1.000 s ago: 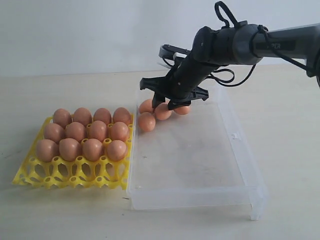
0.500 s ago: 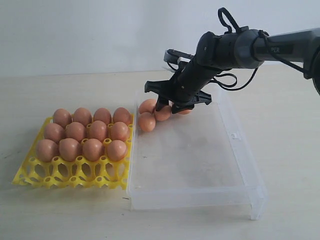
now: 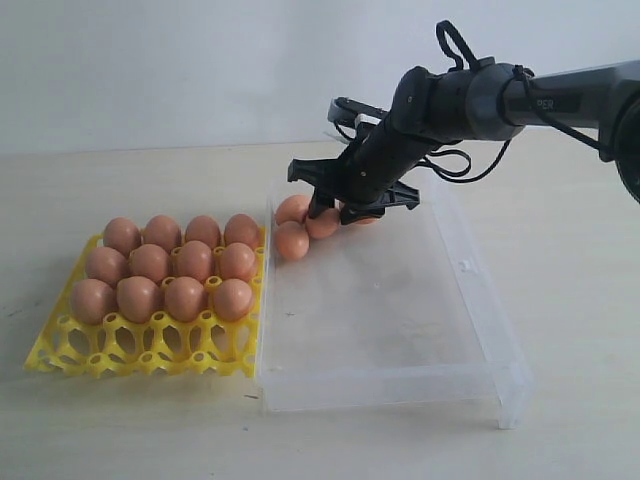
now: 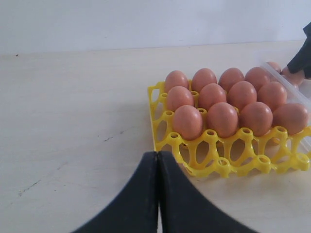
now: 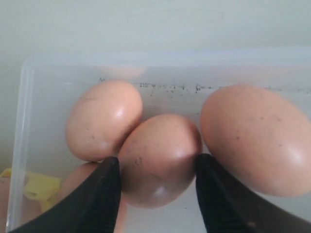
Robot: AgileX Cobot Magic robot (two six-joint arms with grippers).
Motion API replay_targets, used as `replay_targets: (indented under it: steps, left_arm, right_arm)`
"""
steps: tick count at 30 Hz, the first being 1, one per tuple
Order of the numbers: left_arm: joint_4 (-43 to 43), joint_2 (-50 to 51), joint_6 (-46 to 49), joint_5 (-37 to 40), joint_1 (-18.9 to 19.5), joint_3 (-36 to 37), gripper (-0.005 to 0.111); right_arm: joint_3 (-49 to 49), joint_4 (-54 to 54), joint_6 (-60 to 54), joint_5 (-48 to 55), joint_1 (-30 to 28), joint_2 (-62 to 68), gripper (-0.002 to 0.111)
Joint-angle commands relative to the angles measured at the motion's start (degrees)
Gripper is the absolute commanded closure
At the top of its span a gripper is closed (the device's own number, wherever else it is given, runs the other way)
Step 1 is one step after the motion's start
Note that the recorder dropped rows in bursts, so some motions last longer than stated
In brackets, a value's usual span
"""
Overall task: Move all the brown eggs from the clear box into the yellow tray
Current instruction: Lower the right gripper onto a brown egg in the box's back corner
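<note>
Several brown eggs (image 3: 165,265) fill three rows of the yellow tray (image 3: 60,345) on the left; its front row of cups is bare. The clear box (image 3: 400,330) lies right of it, with a small cluster of eggs in its far left corner. My right gripper (image 3: 335,212) reaches down into that cluster. Its fingers press both sides of the middle egg (image 5: 158,160), which touches an egg (image 5: 102,119) on one side and a larger-looking egg (image 5: 252,141) on the other. My left gripper (image 4: 158,155) is shut and empty, raised over the table near the tray (image 4: 194,160).
The box wall (image 5: 29,121) stands close behind the gripped egg, and the tray's edge (image 5: 36,187) shows through it. A further egg (image 3: 291,240) lies against the box's left wall beside the tray. The rest of the box floor holds nothing.
The right gripper has shifted slightly down over the egg cluster, staying at the middle egg. The eggs in the tray and the left gripper have not moved.
</note>
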Motion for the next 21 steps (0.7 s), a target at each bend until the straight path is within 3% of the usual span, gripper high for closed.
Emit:
replay_targets:
  steps: [1,6,11,21]
  left_arm:
    - [-0.1,-0.3,0.0,-0.6,0.1,-0.2,0.107]
    - [-0.1,-0.3,0.0,-0.6,0.1,-0.2,0.107]
    - [-0.1,-0.3,0.0,-0.6,0.1,-0.2,0.107]
    - [-0.1,-0.3,0.0,-0.6,0.1,-0.2,0.107]
  right_arm:
    - [0.2,-0.4,-0.9,0.3,-0.2,2.3,0.062]
    - [0.2,2.2,-3.6,1.0,-0.2,2.3,0.059]
    - [0.2,2.3,-3.6,1.4,-0.2,2.3,0.043]
    - [0.2,2.3,-3.6,-1.5,-0.2,2.3,0.043]
